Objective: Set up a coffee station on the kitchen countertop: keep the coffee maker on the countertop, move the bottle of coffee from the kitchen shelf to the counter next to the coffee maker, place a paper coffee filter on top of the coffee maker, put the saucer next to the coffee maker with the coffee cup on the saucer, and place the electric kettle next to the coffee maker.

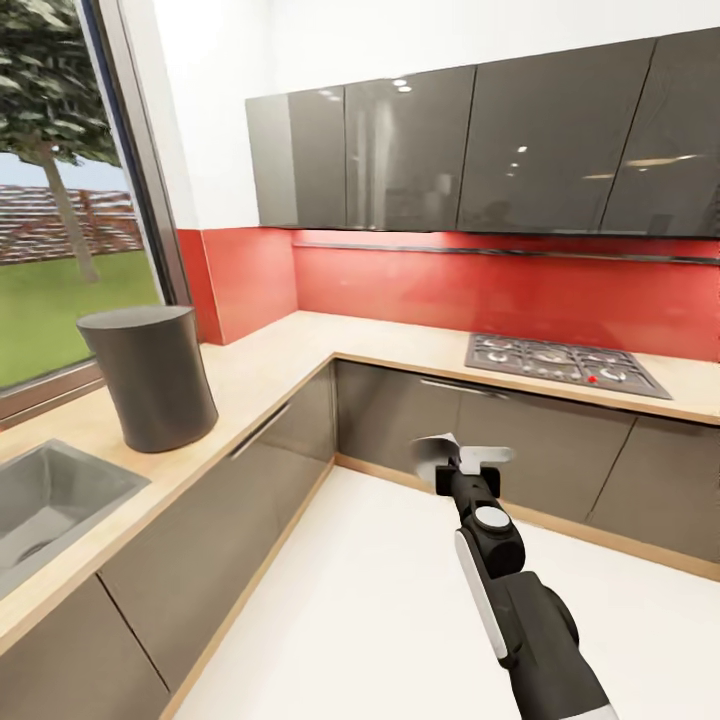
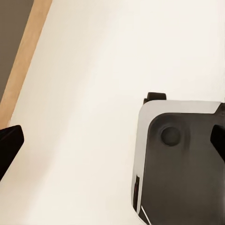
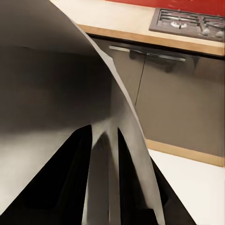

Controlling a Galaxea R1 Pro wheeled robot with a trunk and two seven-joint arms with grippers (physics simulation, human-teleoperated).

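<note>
The right claw is reaching out over the white floor, its fingers pinching the paper coffee filter — the thin white sheet is fanning out to the claw's left and, in the right wrist view, is curving up over the fingers. Ahead of the claw, the countertop is carrying a gas hob; far to its left a dark grey bin is standing beside the sink. The left claw's state — cannot tell, with only dark finger edges showing above the floor and the robot's base.
</note>
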